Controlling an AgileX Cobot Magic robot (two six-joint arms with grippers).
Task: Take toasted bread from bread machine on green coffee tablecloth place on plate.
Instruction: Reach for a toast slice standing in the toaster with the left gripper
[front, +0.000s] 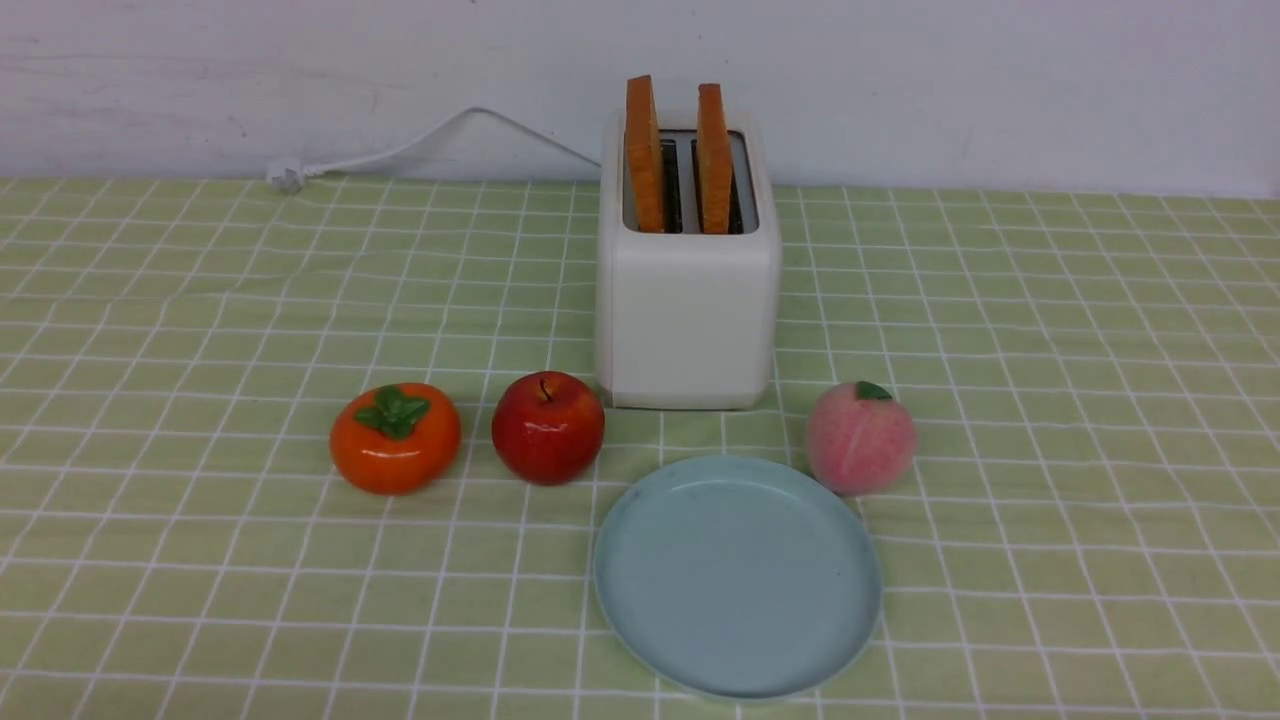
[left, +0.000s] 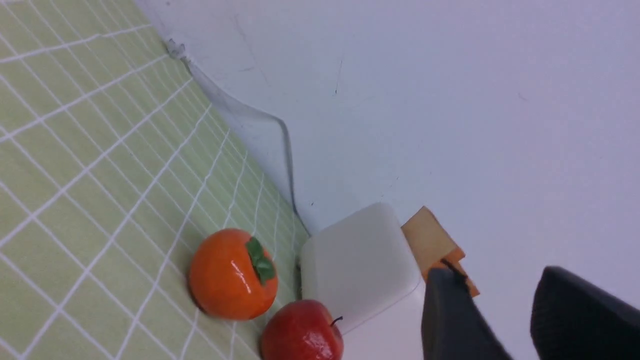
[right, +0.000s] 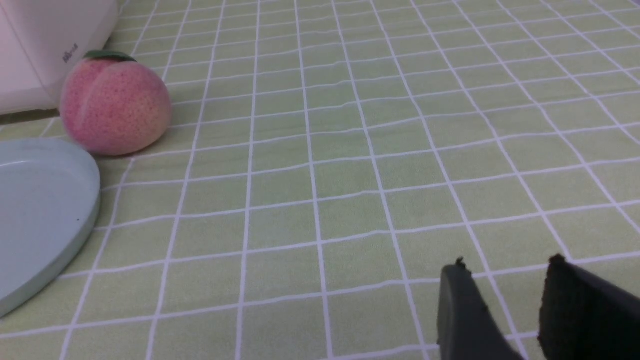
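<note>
Two slices of toasted bread (front: 645, 150) (front: 714, 155) stand upright in the slots of the cream-white bread machine (front: 688, 290) at the back middle of the green coffee tablecloth (front: 1050, 400). The pale blue-green plate (front: 738, 575) lies bare in front of it. Neither gripper shows in the front view. In the left wrist view my left gripper (left: 497, 274) is open and holds nothing, well short of the bread machine (left: 360, 260) and the toast (left: 430, 240). My right gripper (right: 506, 265) hangs open over bare cloth, away from the plate (right: 40, 215).
An orange persimmon (front: 395, 437) and a red apple (front: 547, 427) sit left of the bread machine's front. A pink peach (front: 860, 437) touches the plate's far right rim. A white power cord (front: 400, 150) runs along the wall to the left.
</note>
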